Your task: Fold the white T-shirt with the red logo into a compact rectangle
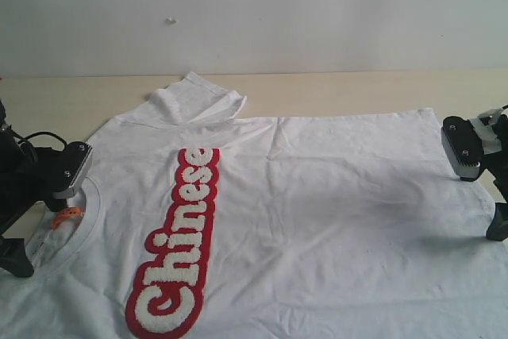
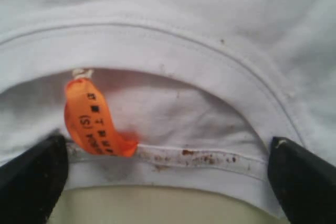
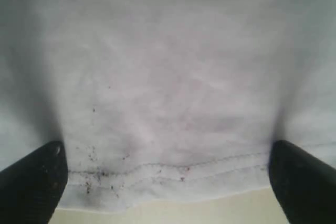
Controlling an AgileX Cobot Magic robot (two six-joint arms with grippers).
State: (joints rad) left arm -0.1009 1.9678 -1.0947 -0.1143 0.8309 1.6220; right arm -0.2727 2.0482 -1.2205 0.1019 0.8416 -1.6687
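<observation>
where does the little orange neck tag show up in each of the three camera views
Exterior view: the orange neck tag sits inside the collar at the left edge, beside the left gripper.
Left wrist view: the tag hangs left of centre, under the collar band.
Right wrist view: not in it; only hem.
Shared landmark: the ribbed collar.

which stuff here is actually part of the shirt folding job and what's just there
Part of the job:
- white T-shirt, spread flat
- red logo on its chest
- left gripper, open at the collar
- right gripper, open at the hem

Just there:
- orange neck tag, part of the shirt
- wooden table
- white wall
</observation>
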